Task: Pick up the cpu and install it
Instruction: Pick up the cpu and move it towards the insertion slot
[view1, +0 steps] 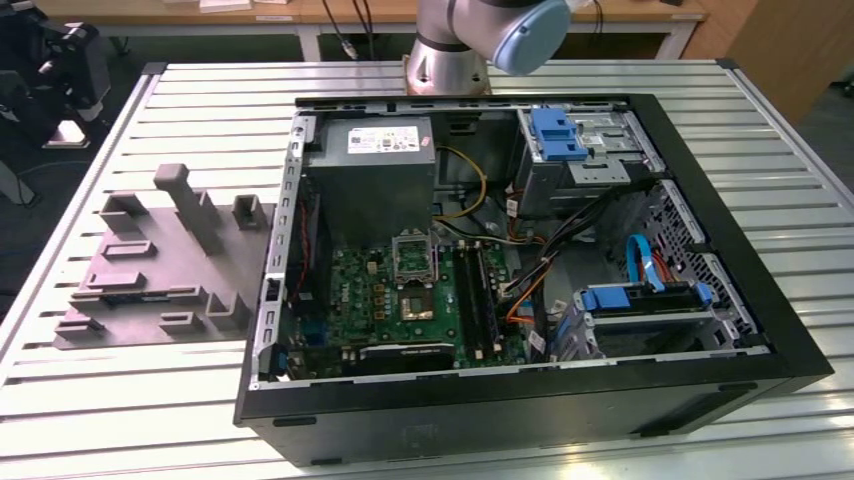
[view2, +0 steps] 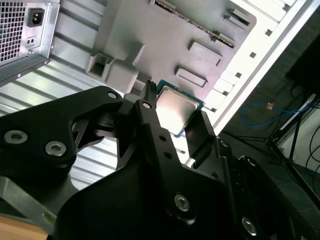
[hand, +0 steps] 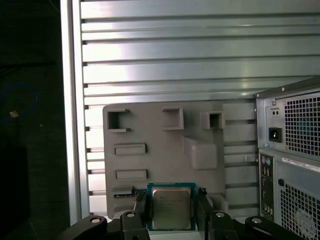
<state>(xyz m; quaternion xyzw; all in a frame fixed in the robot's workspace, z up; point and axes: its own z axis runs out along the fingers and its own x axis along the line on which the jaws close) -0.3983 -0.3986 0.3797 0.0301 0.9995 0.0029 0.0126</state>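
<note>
The cpu (hand: 171, 208) is a small square chip with a pale silver top and a green rim. It sits between the two black fingers of my gripper (hand: 171, 212), which is shut on it. In the second wrist view the cpu (view2: 178, 107) shows between the fingers (view2: 150, 110) of the gripper (view2: 175, 119), held well above the grey fixture plate (view2: 165, 35). The silver socket frame (view1: 412, 257) lies on the green motherboard inside the open computer case (view1: 747, 300).
The grey fixture plate (view1: 147, 265) with raised blocks lies on the slatted metal table (view1: 134, 410), at the exterior view's left of the case. The arm's base (view1: 447, 60) stands behind the case. Power supply (view1: 374, 170), cables and blue drive brackets (view1: 558, 133) crowd the case.
</note>
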